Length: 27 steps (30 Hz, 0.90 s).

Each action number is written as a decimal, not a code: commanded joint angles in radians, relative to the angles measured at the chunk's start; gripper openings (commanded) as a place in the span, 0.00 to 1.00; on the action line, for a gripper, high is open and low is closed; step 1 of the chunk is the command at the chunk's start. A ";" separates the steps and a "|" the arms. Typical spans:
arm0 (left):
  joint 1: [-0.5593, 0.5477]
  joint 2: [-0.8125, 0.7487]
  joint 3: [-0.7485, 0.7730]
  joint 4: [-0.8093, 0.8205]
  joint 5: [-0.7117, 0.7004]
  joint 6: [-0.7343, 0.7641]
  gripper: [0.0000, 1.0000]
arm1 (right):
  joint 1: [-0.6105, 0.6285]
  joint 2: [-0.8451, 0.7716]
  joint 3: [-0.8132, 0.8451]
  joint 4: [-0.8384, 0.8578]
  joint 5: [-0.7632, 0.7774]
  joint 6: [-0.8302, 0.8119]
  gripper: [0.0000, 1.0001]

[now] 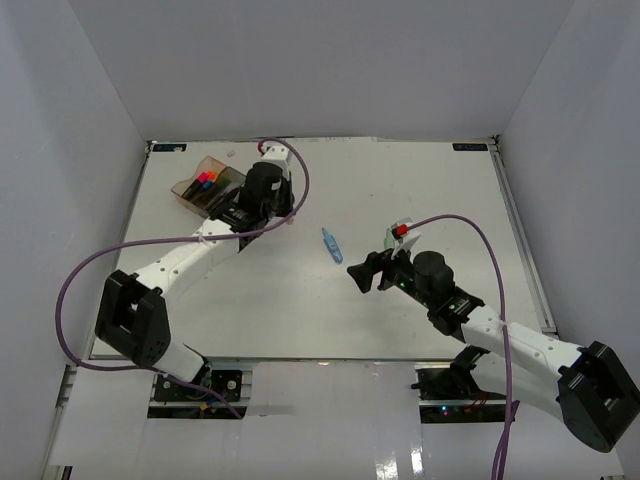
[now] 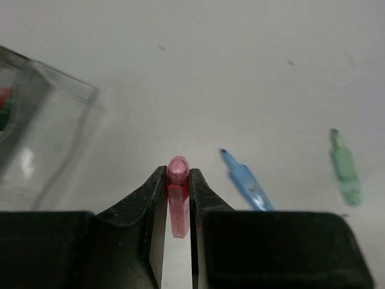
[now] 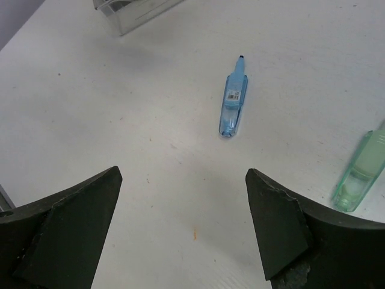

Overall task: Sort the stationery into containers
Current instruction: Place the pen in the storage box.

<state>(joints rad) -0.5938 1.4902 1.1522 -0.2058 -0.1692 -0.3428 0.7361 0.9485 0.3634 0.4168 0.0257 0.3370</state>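
Observation:
My left gripper [image 2: 178, 173] is shut on a translucent pink marker [image 2: 178, 198], which stands between its fingers well above the table. In the top view this gripper [image 1: 240, 208] is beside the containers [image 1: 184, 189], an amber and clear tray with several colour-capped markers [image 1: 205, 181] in it. A clear compartment wall [image 2: 57, 129] shows left of the fingers. A pastel blue marker [image 1: 331, 245] [image 3: 233, 99] and a mint green marker [image 3: 360, 171] [image 2: 346, 168] lie on the table. My right gripper [image 3: 182, 174] [image 1: 365, 272] hangs open over bare table, short of the blue marker.
The white table is boxed in by grey walls on three sides. Purple cables loop over both arms. A corner of the tray [image 3: 135, 12] shows at the top of the right wrist view.

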 commanded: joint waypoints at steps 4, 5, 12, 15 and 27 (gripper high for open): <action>0.175 0.077 0.136 -0.070 -0.292 0.468 0.22 | 0.005 0.006 -0.001 -0.009 0.019 -0.067 0.90; 0.205 0.102 0.150 -0.063 -0.299 0.493 0.22 | 0.005 0.010 -0.003 -0.009 0.017 -0.069 0.90; 0.290 0.323 0.257 -0.033 -0.265 0.561 0.29 | 0.005 0.015 -0.006 -0.013 -0.006 -0.081 0.90; 0.307 0.399 0.290 -0.041 -0.265 0.559 0.31 | 0.005 0.013 -0.012 -0.021 -0.012 -0.088 0.90; 0.312 0.392 0.279 -0.096 -0.207 0.455 0.62 | 0.003 0.098 0.045 -0.104 0.036 -0.095 0.91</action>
<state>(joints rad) -0.2840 1.9686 1.4025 -0.2790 -0.4080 0.1658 0.7361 1.0233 0.3645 0.3397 0.0406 0.2562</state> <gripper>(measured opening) 0.606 0.908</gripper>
